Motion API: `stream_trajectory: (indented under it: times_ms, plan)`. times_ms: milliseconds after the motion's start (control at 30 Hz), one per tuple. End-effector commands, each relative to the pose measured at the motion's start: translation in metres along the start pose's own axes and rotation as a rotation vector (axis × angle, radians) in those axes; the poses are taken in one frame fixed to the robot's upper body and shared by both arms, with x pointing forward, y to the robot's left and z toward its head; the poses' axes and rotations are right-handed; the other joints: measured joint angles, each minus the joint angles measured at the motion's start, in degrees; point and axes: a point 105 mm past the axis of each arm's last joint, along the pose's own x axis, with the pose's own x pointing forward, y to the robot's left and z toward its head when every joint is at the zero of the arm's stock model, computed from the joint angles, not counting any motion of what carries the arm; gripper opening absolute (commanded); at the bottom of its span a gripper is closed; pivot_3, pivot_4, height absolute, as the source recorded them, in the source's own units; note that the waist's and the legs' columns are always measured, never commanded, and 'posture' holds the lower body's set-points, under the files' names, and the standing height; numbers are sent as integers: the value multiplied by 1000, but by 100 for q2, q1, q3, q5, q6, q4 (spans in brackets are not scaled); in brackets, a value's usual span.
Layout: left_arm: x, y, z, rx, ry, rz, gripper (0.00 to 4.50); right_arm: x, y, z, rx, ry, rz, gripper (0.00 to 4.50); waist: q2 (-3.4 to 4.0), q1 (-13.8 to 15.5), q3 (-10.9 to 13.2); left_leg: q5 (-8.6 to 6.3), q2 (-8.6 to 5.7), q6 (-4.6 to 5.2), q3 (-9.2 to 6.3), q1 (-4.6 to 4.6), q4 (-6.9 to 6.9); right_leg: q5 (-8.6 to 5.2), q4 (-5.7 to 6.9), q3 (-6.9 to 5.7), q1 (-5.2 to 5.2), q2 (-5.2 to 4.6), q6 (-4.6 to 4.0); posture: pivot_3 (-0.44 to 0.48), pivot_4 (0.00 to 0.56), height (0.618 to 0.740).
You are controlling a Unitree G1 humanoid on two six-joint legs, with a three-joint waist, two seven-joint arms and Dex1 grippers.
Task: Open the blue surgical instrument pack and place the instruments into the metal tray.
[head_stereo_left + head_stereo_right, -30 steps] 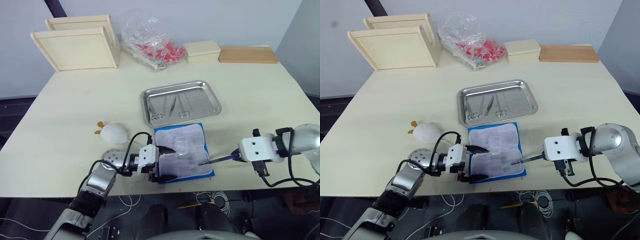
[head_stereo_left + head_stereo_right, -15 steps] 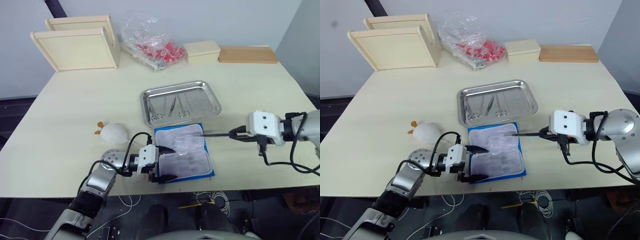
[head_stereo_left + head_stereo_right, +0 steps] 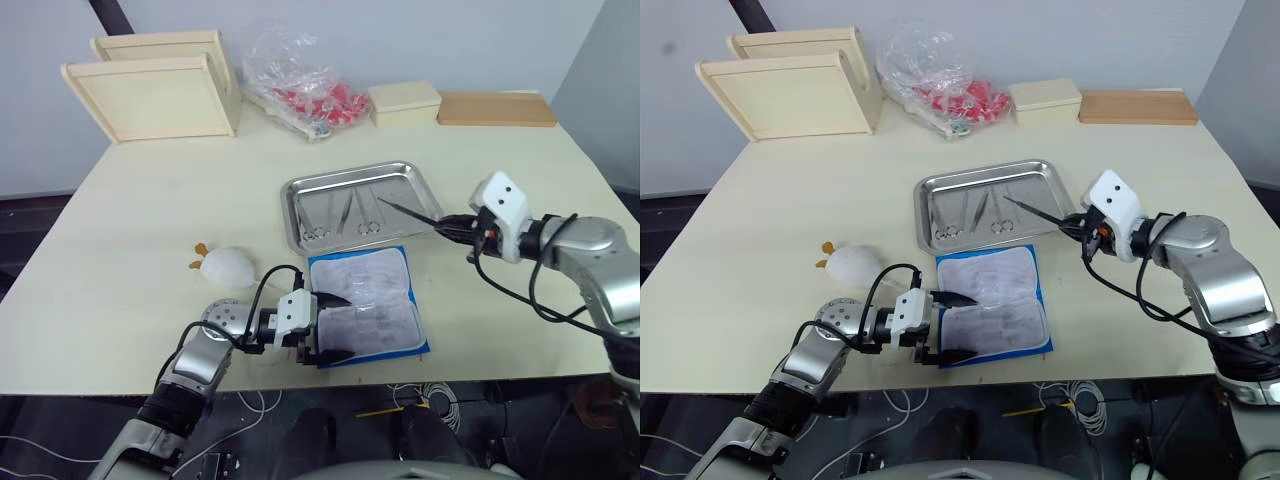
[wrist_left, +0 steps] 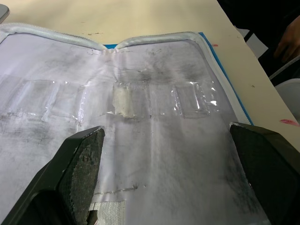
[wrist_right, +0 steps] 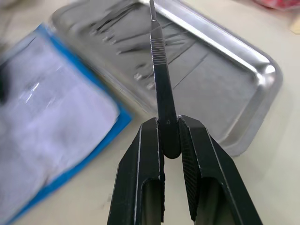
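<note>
- Two black fingers of my right gripper are clamped on the flat end of a slim dark-silver scalpel handle, one of the instruments, which sticks straight out ahead of the fingertips.
- Ahead of that gripper and below it lies the metal tray; the handle's far tip hangs over the tray's right half, apart from its floor.
- Several other instruments, scissors and forceps with ring handles, already lie on the tray's floor beyond the tip, toward the tray's left and middle.
- Beside my right gripper, on the side toward my left arm, the blue surgical instrument pack lies opened flat on the table, its pale lining up, just beside the tray's near rim.
- My left gripper rests low at the pack's left edge with its fingers spread wide apart, holding nothing, one on each side of the lining.
- Between those fingers in the left wrist view I see the grey-white lining with its row of clear pockets, which look empty.
- Just off my left gripper's outer side sits a small white soft toy with orange bits.
- Far beyond both grippers, along the table's back edge, stand pale wooden boxes, a clear plastic bag of red items, a small cream box and a wooden board.
</note>
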Motion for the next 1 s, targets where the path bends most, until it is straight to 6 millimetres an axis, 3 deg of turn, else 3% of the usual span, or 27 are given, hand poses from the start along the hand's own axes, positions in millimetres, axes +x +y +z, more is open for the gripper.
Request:
stream_trajectory:
  times_ms: [33,567,1000]
  plan:
    - [1,-25,-39,-126,139,-64,4500,3,-10,9,23,-9,-84,72,0,1,0,0,-1,0,0,-1,0,0,0,0,0,0,0,0,150,740]
    - [1,-25,-39,-129,139,-53,4500,78,-33,4,304,105,-286,72,11,-22,-4,0,-3,0,0,-2,-1,2,5,-1,-3,0,-2,0,150,740]
    - [-1,-29,-41,-135,143,-45,4500,110,-29,-13,506,171,-341,72,15,-54,-5,0,-6,0,1,-1,-6,3,8,1,-3,-2,-2,0,150,740]
